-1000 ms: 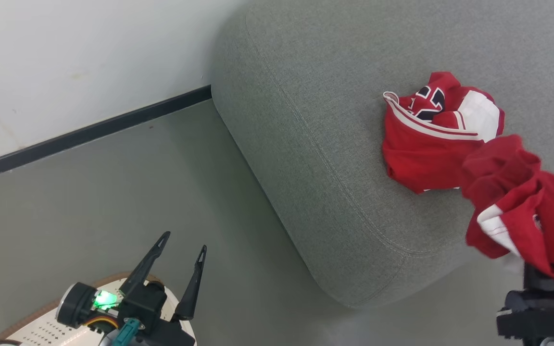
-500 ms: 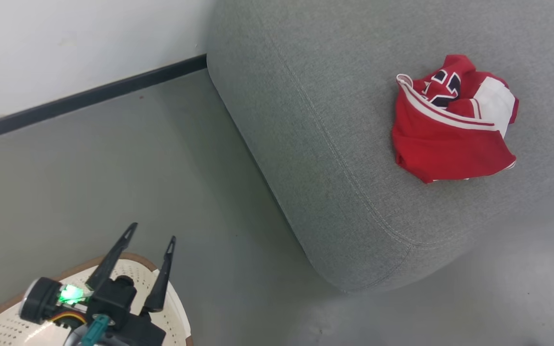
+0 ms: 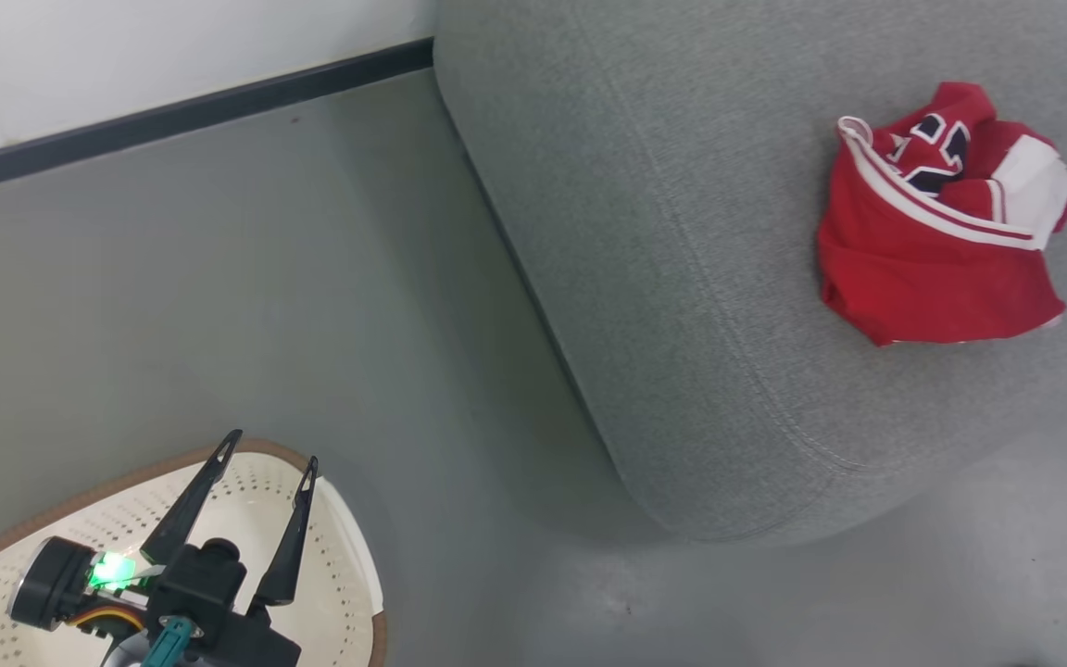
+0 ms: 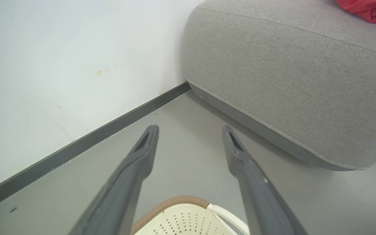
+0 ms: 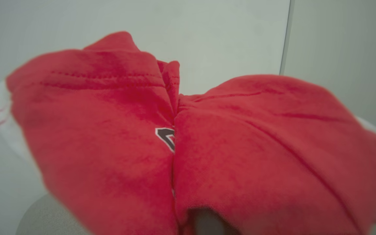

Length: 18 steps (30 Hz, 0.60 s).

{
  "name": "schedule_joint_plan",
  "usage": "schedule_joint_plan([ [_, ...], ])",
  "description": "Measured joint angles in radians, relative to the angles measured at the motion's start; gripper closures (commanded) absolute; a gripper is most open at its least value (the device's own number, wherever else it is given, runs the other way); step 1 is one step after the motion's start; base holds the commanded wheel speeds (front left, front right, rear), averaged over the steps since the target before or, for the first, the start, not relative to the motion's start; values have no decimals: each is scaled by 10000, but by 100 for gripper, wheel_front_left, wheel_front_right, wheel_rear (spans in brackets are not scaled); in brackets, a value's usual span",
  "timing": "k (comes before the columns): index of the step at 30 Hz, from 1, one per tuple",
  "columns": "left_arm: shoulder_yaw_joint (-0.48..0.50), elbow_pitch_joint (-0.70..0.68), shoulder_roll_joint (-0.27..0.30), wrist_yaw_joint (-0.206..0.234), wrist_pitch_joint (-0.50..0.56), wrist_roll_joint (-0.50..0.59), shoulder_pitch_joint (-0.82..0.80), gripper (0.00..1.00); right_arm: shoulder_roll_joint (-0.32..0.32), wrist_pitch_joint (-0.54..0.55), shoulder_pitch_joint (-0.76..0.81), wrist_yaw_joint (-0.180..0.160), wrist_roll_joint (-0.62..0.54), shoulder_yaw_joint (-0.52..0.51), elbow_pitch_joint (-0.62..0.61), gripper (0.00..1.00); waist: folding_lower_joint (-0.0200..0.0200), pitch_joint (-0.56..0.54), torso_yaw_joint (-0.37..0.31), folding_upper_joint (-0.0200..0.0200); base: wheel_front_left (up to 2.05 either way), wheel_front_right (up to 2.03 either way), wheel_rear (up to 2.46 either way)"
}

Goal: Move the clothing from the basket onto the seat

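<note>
Presently left gripper (image 3: 273,447) spread wide, empty, hovers over basket (image 3: 341,547), which stands on floor (image 3: 246,278). Right gripper (image 5: 207,223) pressed together, pinching held garment (image 5: 233,153): red cloth draped over its fingers, blurred, scrap of dark lettering at fold. Crumpled garment (image 3: 932,250), red with white stripes and black-and-white lettering, lies on seat (image 3: 682,232), back from rounded corner, well apart from basket.

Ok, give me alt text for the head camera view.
A crumpled red garment with white stripes lies on a grey sofa seat. At lower left, the robot's open left tool hangs over a cream perforated basket on the floor.
</note>
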Motion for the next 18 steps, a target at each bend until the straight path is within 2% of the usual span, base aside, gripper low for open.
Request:
schedule_joint_plan([
  [10,35,-186,186,-10,0,73,-60,0,-171,190,-1551,81,42,255,2359,100,0,399,496,0,0,0,0],
  [18,88,-238,309,-10,0,73,-78,0,-259,274,-2084,146,-522,907,3868,100,0,614,666,0,0,0,0],
])
